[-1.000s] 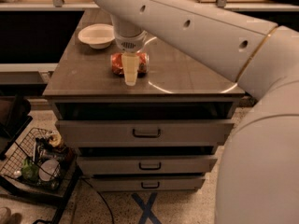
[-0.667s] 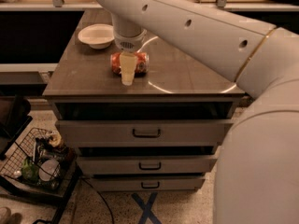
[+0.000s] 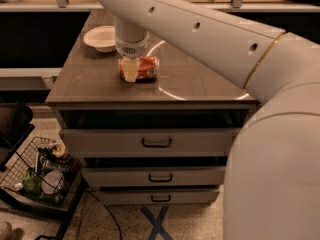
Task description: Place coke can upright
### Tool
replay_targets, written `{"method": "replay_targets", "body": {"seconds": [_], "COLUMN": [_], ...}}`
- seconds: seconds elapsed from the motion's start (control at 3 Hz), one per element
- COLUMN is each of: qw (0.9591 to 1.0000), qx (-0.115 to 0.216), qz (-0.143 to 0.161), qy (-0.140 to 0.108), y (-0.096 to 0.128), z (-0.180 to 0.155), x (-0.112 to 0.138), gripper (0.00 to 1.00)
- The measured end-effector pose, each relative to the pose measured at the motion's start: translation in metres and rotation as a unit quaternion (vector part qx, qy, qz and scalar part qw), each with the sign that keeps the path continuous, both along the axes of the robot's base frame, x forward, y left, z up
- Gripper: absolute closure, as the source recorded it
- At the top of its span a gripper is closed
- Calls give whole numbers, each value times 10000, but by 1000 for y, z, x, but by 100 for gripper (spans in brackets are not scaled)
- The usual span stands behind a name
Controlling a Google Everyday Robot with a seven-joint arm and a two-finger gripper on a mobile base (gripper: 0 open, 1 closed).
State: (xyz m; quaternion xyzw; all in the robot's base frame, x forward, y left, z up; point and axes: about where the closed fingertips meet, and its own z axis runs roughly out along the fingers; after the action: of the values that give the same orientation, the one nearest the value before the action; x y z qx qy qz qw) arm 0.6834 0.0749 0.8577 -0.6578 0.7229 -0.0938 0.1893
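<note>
Coke can (image 3: 147, 68) lay on its side on the drawer cabinet top (image 3: 200, 86), at 4 o'clock from the white bowl (image 3: 100, 38). Your gripper (image 3: 130, 70) hung tilted at its 9 o'clock end, likely to straddle it for tipping upright. Whether it had hold, you could not tell.

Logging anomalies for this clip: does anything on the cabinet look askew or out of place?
Yes: the coke can lies on its side on the cabinet top, not upright. The end effector is down over the can's end nearer the white bowl, which sits upright.
</note>
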Motion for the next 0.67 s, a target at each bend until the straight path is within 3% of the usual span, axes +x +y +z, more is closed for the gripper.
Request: {"method": "replay_targets", "body": {"seconds": [0.33,0.67], "qw": [9994,9993], "qx": [-201,-215], "qz": [275,288], "qy": [44,56], "y": [8,8], "z": [-4,-6], "x": [-2,-2], "gripper": [63,86]}}
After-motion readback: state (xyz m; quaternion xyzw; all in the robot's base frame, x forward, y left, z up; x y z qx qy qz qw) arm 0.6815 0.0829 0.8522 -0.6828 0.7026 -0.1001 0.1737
